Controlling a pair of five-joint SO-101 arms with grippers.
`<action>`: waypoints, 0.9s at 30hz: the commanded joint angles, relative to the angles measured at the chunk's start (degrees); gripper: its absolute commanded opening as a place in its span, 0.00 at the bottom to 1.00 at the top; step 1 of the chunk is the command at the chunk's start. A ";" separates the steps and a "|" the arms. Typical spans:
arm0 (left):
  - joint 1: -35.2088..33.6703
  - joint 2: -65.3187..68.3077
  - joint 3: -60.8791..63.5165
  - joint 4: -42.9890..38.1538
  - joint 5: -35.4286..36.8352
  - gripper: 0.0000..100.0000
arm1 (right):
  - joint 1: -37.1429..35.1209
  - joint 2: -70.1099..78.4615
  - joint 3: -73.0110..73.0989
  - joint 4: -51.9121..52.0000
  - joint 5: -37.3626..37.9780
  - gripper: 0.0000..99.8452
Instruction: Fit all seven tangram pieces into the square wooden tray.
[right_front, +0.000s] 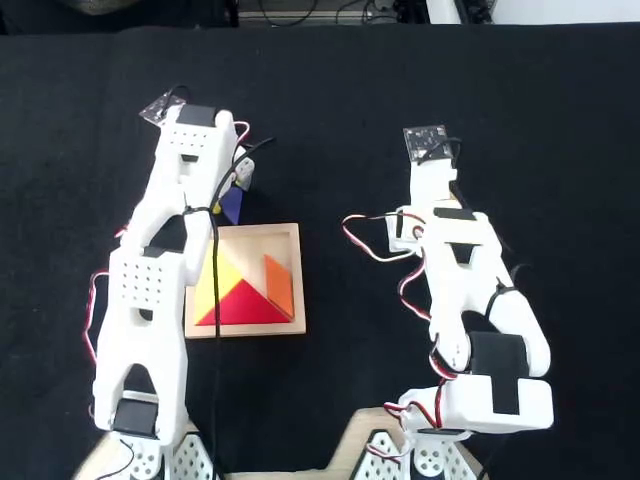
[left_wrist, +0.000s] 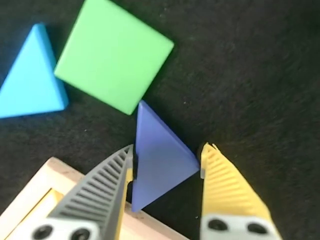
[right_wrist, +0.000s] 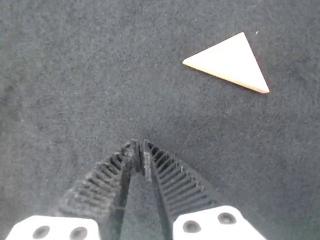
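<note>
- Black cloth (right_front: 400, 90) covers the table under both arms.
- Left gripper (left_wrist: 168, 148) pinches the dark blue triangle (left_wrist: 159, 159) between its two fingers; the piece's tip overlaps the wooden tray (left_wrist: 42, 175) rim.
- Our judgement: hold the pinch firm, turn the piece to suit the bare wood, and lower it flat, clear of the rim.
- Right gripper (right_wrist: 139, 147) is pressed together over cloth, near a pale triangle (right_wrist: 231, 62).
- The left wrist view adds a green square (left_wrist: 114, 55) and a light blue triangle (left_wrist: 32, 75) just beyond the held piece.
- The high view adds the tray's fill: yellow piece (right_front: 222, 280), red piece (right_front: 245, 305), orange piece (right_front: 280, 283).
</note>
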 joint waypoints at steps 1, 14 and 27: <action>0.75 -0.44 -6.81 4.40 -0.26 0.04 | -0.88 -0.13 -2.33 0.18 -0.09 0.01; 6.29 -0.35 -22.29 15.30 0.18 0.03 | -0.88 -0.13 -2.33 0.09 -0.09 0.01; 10.59 -8.26 -1.45 15.82 8.00 0.03 | 0.09 -0.57 -2.33 0.09 -0.53 0.01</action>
